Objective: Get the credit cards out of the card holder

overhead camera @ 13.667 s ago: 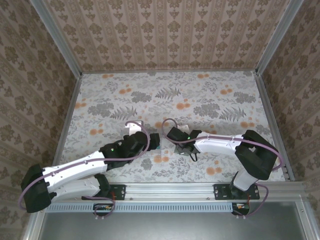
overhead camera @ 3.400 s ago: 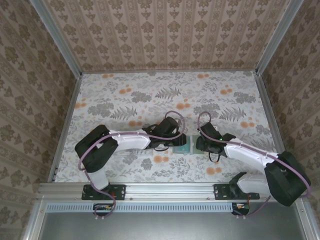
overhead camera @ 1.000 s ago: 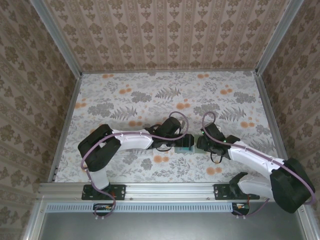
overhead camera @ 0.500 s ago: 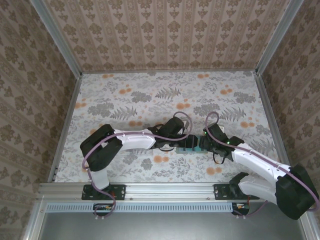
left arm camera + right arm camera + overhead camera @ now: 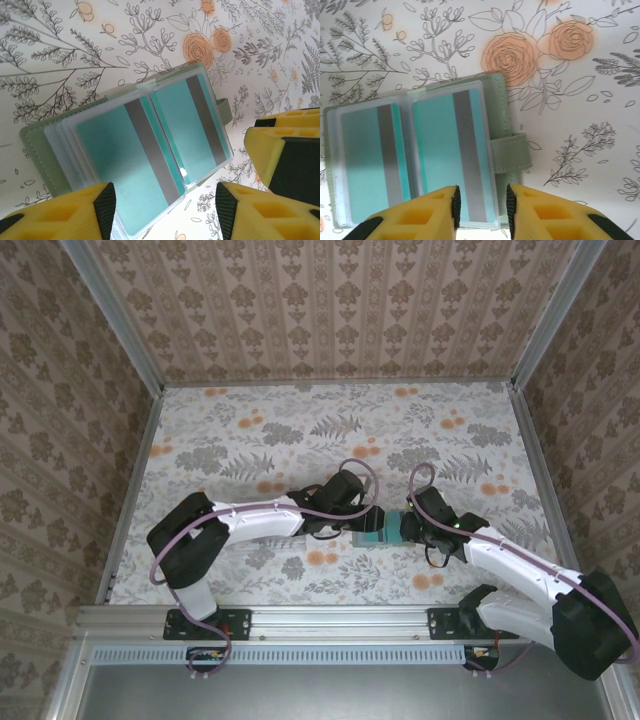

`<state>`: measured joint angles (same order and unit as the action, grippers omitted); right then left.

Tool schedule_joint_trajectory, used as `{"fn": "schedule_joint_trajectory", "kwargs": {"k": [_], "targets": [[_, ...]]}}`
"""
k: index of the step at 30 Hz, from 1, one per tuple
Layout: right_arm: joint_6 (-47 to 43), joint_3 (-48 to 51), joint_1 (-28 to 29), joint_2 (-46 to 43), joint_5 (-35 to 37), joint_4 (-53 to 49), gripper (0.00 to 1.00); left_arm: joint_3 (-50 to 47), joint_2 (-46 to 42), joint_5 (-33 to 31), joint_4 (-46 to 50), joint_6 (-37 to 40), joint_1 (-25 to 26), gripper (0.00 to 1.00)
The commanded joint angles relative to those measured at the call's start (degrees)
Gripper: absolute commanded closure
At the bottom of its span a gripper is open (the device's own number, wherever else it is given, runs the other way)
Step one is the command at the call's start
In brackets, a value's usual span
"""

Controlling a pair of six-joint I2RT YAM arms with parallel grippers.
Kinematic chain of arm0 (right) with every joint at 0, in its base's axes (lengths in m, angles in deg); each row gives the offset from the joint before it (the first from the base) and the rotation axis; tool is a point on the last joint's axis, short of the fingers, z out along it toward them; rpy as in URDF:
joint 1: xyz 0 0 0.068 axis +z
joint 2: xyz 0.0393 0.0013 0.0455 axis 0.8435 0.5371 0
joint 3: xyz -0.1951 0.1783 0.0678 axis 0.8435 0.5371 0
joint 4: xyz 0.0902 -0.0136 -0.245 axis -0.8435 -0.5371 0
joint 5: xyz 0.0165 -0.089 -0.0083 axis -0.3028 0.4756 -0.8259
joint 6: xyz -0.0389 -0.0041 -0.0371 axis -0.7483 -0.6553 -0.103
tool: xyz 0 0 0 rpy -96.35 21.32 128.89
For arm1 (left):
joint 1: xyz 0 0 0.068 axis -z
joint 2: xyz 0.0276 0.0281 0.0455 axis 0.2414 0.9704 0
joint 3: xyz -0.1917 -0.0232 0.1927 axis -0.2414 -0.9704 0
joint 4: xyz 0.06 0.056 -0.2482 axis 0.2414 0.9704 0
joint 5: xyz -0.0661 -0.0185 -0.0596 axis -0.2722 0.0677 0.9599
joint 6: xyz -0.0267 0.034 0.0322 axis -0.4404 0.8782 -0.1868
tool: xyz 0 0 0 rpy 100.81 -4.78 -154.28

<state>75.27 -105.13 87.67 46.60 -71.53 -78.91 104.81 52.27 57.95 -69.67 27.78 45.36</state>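
Left claw (image 5: pixel 165 207): yellow pads stand about half apart, straddling a long edge of the spread holder. One pad is over a clear sleeve and the other is just off the cover. Nothing is clamped.
Right claw (image 5: pixel 481 207): pads are a narrow gap apart over the edge of the strap-side panel. It has no visible hold on anything.
Card holder: the small sage-green bifold card holder (image 5: pixel 502 115) lies open and flat on the floral-patterned counter (image 5: pixel 580 165). It sits mid-width, nearer the near edge than the far one, between the two claws.
Credit cards: two thin teal-green credit cards (image 5: pixel 432 150) with grey stripes show, one in each panel. Both are fully seated in clear plastic sleeves (image 5: pixel 67 137).
Strap tab (image 5: pixel 512 155): it is undone and pokes out sideways past the cover.
Step in hand: probably getting a first purchase on one card.
Doing it well: one claw should pin the cover flat while the other nips only the card's exposed edge. The card should then be drawn along the sleeve, not upward. Which side the sleeves open on cannot be told.
Risk: pinching sleeve and card together would likely drag the whole holder along.
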Motion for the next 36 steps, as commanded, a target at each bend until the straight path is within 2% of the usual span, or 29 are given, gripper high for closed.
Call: {"fn": "schedule_joint_trajectory", "kwargs": {"k": [1, 5, 12, 20, 28, 36], "targets": [[-2.08, -1.9, -0.03, 1.62, -4.27, 2.49, 0.72, 1.6, 1.26, 1.0, 0.22, 0.13, 0.11, 0.6], [-2.67, -2.34, 0.08, 2.92, -6.26, 4.36, 0.72, 2.17, 3.2, 1.4, -0.22, -0.47, 0.13, 0.71], [-3.22, -3.23, 0.17, 5.61, -7.64, 5.46, 0.73, 1.74, 4.42, 0.49, 0.73, -1.02, -0.26, 0.73], [-2.14, -3.18, 0.16, 9.12, -14.35, 11.61, 0.74, 1.53, 5.24, -1.86, 3.5, -1.04, -0.53, 0.86], [-0.6, -2.61, -0.77, 13.9, -17.09, 15.66, 0.78, 1.62, 6.39, -3.73, 6.61, -1.26, -0.66, 0.89], [-0.24, -1.14, -2.91, 15.21, -18.65, 17.81, 0.78, 2.13, 7.81, -3.32, 7.29, -1.66, -0.73, 0.89]]}}
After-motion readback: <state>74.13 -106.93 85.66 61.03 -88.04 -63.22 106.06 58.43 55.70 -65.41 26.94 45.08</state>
